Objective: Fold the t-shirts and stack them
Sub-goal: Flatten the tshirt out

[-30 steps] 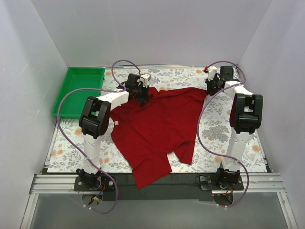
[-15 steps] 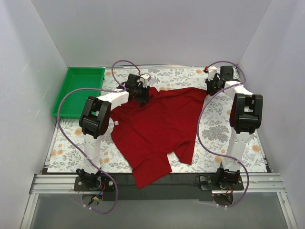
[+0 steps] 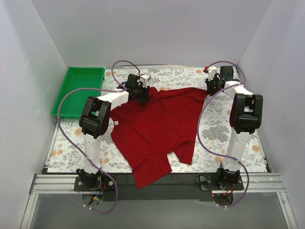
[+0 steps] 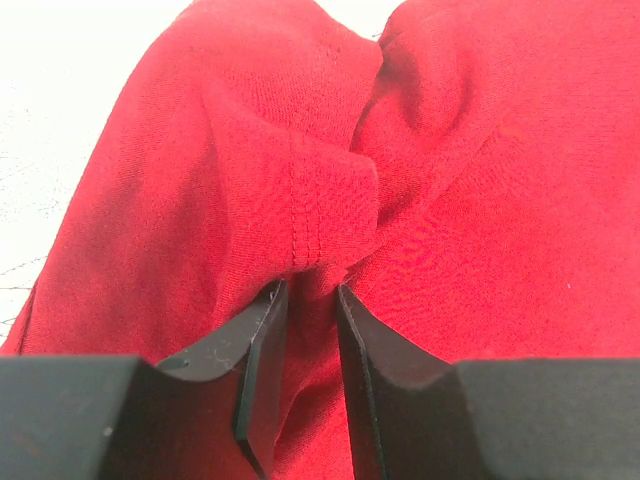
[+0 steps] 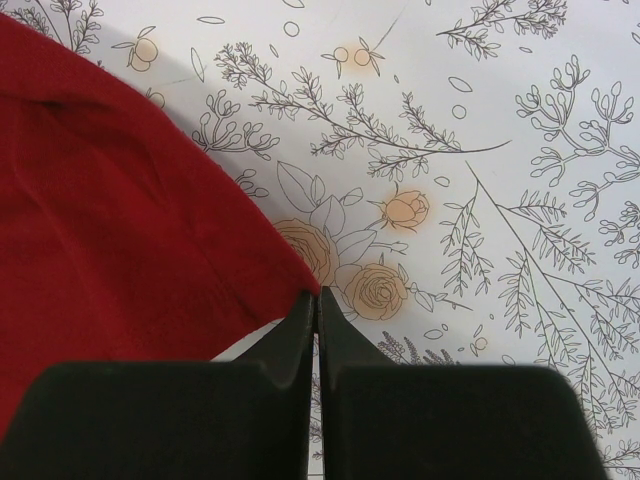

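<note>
The dark red t-shirt [image 3: 157, 126] lies crumpled and spread across the flowered table, its lower part hanging over the near edge. Its small white neck label [image 3: 116, 123] shows at the left. My left gripper [image 3: 142, 95] is at the shirt's far left part; in the left wrist view the gripper [image 4: 310, 290] is part open around a bunched fold of the red cloth [image 4: 450, 200]. My right gripper [image 3: 210, 89] is at the shirt's far right corner; in the right wrist view the gripper [image 5: 317, 292] has its jaws together on the tip of that corner [image 5: 110, 220].
A green tray [image 3: 78, 90] stands at the far left of the table. The flowered table cover [image 3: 219, 129] shows bare to the right of the shirt. White walls close in the left, back and right sides.
</note>
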Robot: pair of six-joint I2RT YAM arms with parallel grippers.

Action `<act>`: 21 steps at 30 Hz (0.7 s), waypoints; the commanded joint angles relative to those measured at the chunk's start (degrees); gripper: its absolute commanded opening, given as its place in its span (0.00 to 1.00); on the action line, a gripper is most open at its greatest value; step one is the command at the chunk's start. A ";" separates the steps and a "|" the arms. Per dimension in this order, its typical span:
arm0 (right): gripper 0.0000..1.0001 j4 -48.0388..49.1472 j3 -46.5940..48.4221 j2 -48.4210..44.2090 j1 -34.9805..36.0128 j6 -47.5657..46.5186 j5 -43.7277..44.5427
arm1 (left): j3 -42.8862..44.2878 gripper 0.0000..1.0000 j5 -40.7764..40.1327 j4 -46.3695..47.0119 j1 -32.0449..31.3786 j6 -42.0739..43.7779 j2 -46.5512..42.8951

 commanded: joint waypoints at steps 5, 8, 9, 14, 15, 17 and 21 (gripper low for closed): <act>0.01 1.68 -0.53 -2.69 -0.36 -0.15 -1.15 | 1.44 0.29 2.27 -1.26 1.36 -1.30 -0.19; 0.01 1.60 -0.53 -2.78 -0.36 -0.15 -1.07 | 1.62 0.30 2.71 -1.35 1.54 -1.56 -0.19; 0.01 1.60 -0.53 -2.69 -0.36 -0.15 -1.07 | 1.62 0.32 2.88 -1.35 1.54 -1.82 -0.19; 0.01 1.60 -0.53 -2.69 -0.36 -0.15 -1.15 | 1.88 0.34 3.59 -1.44 1.98 -2.35 -0.11; 0.01 1.60 -0.44 -2.78 -0.36 -0.15 -1.15 | 2.05 0.34 3.67 -1.53 2.06 -2.61 -0.11; 0.01 1.60 -0.53 -2.69 -0.36 -0.15 -1.15 | 2.06 0.33 3.94 -1.44 2.15 -2.70 -0.02; 0.01 1.60 -0.62 -2.69 -0.36 -0.15 -1.15 | 2.32 0.32 4.82 -1.61 2.42 -3.23 -0.10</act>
